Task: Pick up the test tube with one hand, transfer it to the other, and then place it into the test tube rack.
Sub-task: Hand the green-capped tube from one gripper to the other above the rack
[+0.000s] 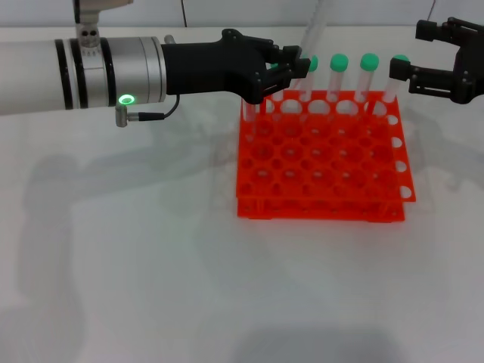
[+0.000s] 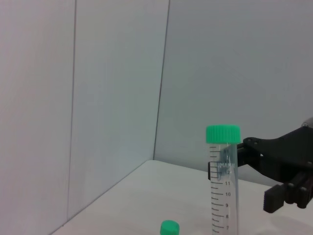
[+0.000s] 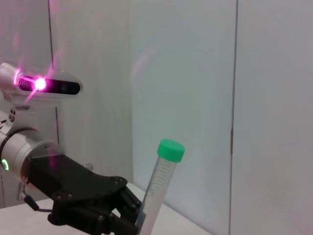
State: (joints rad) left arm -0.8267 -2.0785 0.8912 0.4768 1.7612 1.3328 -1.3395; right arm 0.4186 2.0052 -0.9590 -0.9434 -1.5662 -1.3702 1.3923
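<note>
1. Right now the left gripper (image 1: 291, 69) — black, on the thick silver-white arm with the green ring — reaches across to the far left corner of the test tube rack (image 1: 325, 162).
2. Its fingers are clamped on the test tube (image 1: 312, 38), a slim clear tube that leans up and away from the gripper above the rack's back row; in the head view its top runs out of the picture, so the cap is not seen there.
3. From the right wrist view the same tube (image 3: 160, 188) shows tilted, green cap on top, its lower part pinched in the left gripper (image 3: 128, 220).
4. The right gripper (image 1: 403, 76) hovers at the rack's far right corner, just beside the rightmost standing tube (image 1: 395, 79); its jaws are spread apart and hold nothing.
5. The left wrist view shows the right gripper (image 2: 281, 196) close behind an upright graduated tube with a green cap (image 2: 222, 181).
6. The orange-red rack sits on the white tabletop (image 1: 151, 257), with green-capped tubes (image 1: 353, 76) standing upright along its back row — the rows nearer the robot show open holes.
</note>
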